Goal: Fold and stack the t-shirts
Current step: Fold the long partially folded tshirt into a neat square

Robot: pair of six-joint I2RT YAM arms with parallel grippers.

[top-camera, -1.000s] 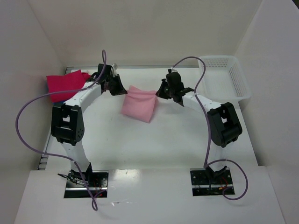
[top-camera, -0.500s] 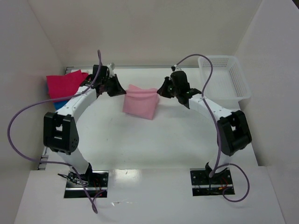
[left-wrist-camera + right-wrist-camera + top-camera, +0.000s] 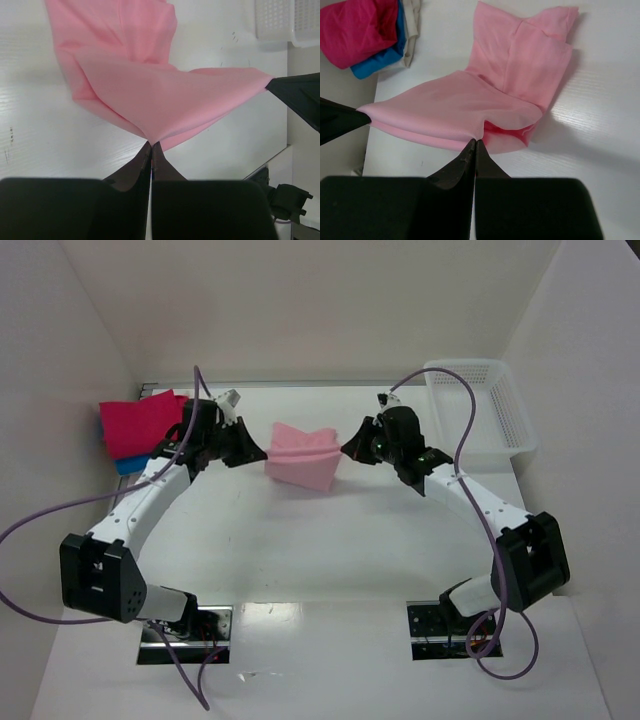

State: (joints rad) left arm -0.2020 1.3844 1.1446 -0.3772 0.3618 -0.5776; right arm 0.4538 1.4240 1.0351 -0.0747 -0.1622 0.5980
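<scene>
Seen from above, both my arms have come lower and nearer within the last second. The light pink t-shirt point(image 3: 300, 458), at the middle of the table, now hangs stretched between my left gripper point(image 3: 262, 451) and my right gripper point(image 3: 346, 448).

In the left wrist view my jaws are clenched on one pink corner (the cloth is taut).

In the right wrist view the jaws also pinch a corner. The magenta t-shirt point(image 3: 355, 27) and the blue t-shirt point(image 3: 379, 64) lie well apart from it.

I judge the fold is halfway.

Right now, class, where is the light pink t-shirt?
In the top view the light pink t-shirt is on the table, held between the left end effector and right end effector, each pinching an edge; the magenta t-shirt lies to its left.
</scene>
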